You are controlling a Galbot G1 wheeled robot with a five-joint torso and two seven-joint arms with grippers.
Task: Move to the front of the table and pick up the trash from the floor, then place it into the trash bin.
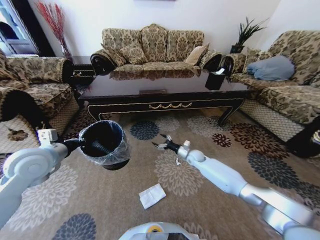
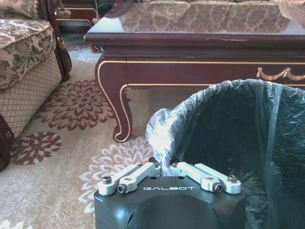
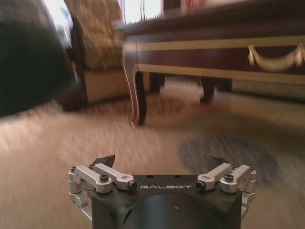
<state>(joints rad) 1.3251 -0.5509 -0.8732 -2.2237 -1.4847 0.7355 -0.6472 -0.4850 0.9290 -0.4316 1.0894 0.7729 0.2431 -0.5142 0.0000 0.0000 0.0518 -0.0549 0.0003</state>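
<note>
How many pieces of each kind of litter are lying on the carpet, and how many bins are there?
White paper square: 1
Tiny white scrap: 1
Black bin with plastic liner, held by the left end effector: 1
Total: 3

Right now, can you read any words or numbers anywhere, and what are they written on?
"GALBOT": white letters on the black body of the left gripper, which is shut on the trash bin liner.
"GALBOT": on the black body of the right gripper, open above the carpet.
No other text is readable.
</note>
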